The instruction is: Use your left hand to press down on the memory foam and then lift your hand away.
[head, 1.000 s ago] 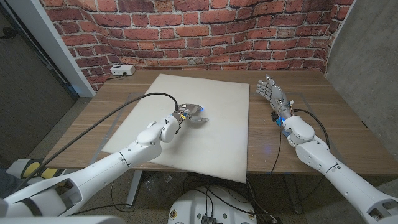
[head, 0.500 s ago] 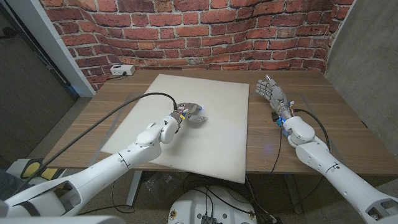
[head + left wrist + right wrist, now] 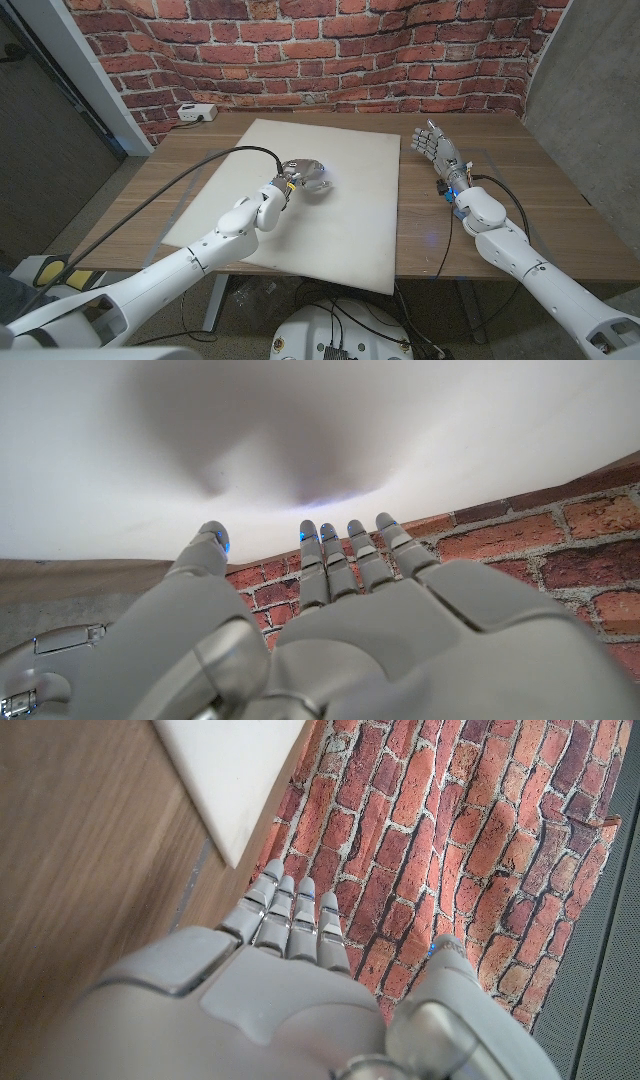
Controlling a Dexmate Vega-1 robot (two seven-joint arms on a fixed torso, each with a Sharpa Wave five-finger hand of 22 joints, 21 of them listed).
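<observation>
Memory foam (image 3: pixel 310 205), a pale cream sheet, lies flat on the wooden table (image 3: pixel 520 205) and covers most of its middle, from near the brick wall (image 3: pixel 320 50) to the front edge. You can read no brand, label or writing on the foam, on the hands or on the small white box (image 3: pixel 196 113) at the far left corner of the table.

Your left hand (image 3: pixel 306 179) is over the middle of the foam, a little toward the far side, with the fingers (image 3: pixel 322 181) spread and nothing in them. Compared with one second ago, this hand has moved a little away from you and has turned, so the fingers now point more along the sheet. I cannot tell from the head view if the fingertips touch the foam.

Your right hand (image 3: pixel 441 157) is above the bare table just beside the right edge of the foam, fingers straight and apart, holding nothing; it has not moved.

The left wrist view adds what the head view does not: the left hand (image 3: pixel 330 630) has its fingers extended side by side, with small blue lights at the tips, and a soft grey shadow falls on the foam (image 3: pixel 400 430) ahead of them. The right wrist view shows the right hand (image 3: pixel 290 980) with fingers straight, and a corner of the foam (image 3: pixel 240 770) with its thick edge on the table (image 3: pixel 80 870).
</observation>
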